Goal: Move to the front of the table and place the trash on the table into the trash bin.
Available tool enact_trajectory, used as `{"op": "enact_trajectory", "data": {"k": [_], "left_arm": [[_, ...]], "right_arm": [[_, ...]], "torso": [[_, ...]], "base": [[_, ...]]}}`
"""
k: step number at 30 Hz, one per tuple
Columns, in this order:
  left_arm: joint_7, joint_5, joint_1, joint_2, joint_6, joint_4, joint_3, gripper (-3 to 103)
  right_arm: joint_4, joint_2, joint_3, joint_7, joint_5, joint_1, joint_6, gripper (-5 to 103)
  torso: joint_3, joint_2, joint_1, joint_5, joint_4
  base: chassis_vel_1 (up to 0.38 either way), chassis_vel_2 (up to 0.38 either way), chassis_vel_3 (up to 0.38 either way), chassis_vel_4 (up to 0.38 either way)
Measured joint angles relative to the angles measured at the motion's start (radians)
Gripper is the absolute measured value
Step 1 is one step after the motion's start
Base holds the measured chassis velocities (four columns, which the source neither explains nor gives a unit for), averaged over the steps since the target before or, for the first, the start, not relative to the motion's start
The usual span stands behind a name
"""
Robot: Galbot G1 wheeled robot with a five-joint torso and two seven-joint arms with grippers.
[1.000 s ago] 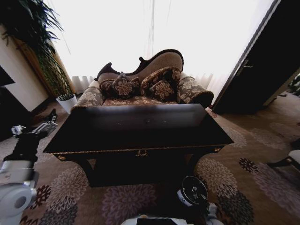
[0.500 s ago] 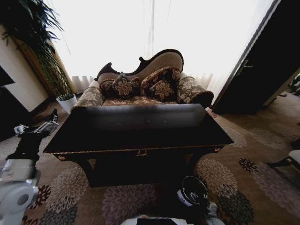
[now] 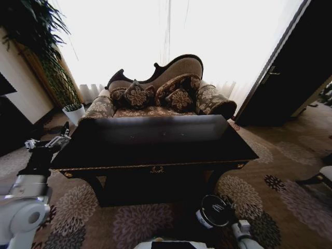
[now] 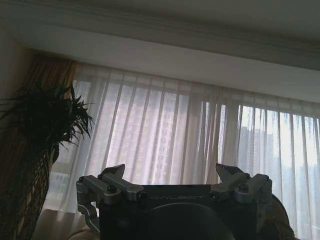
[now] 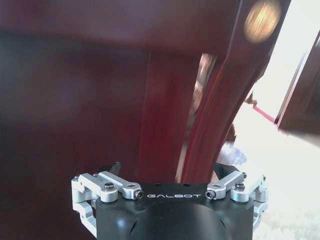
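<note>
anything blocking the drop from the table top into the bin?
Nothing visible does. The trash bin stands on the carpet just in front of the table, right of centre, with only the right gripper's fingers partly over it. The left gripper, open, hovers at the table's left corner. The right gripper, open, is low, facing a table leg.

The left arm reaches forward at ten o'clock, its left gripper [image 3: 47,143] raised with jaws spread. The right gripper [image 5: 167,172], low at five o'clock, is likewise spread.

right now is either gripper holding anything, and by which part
Nothing is held. The left gripper is open with only curtains beyond it; the right gripper is open and empty, facing the table.
</note>
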Motion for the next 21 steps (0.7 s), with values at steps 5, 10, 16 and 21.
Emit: {"op": "enact_trajectory", "data": {"k": [5, 10, 16, 21], "left_arm": [[-0.003, 0.028, -0.015, -0.012, 0.003, 0.012, 0.045, 100], [-0.013, 0.046, -0.023, -0.020, 0.009, 0.018, 0.069, 100], [-0.016, 0.046, -0.032, -0.021, 0.011, 0.027, 0.071, 100], [-0.071, 0.052, -0.032, -0.021, 0.038, 0.035, 0.066, 100]], "right_arm": [[0.129, 0.029, 0.053, -0.003, -0.008, -0.090, 0.041, 100], [0.256, 0.051, 0.076, -0.001, -0.012, -0.154, 0.062, 100], [0.413, 0.089, 0.099, 0.040, -0.010, -0.201, 0.049, 100], [0.541, 0.095, 0.138, 0.048, 0.002, -0.222, 0.050, 100]], "torso": [[0.000, 0.000, 0.000, 0.0001, -0.0001], [0.000, 0.000, 0.000, 0.0000, -0.0001], [0.000, 0.000, 0.000, 0.0000, 0.0000], [0.000, 0.000, 0.000, 0.0000, 0.0000]], "base": [[0.000, 0.000, 0.000, 0.000], [0.000, 0.000, 0.000, 0.000], [0.000, 0.000, 0.000, 0.000], [0.000, 0.000, 0.000, 0.000]]}}
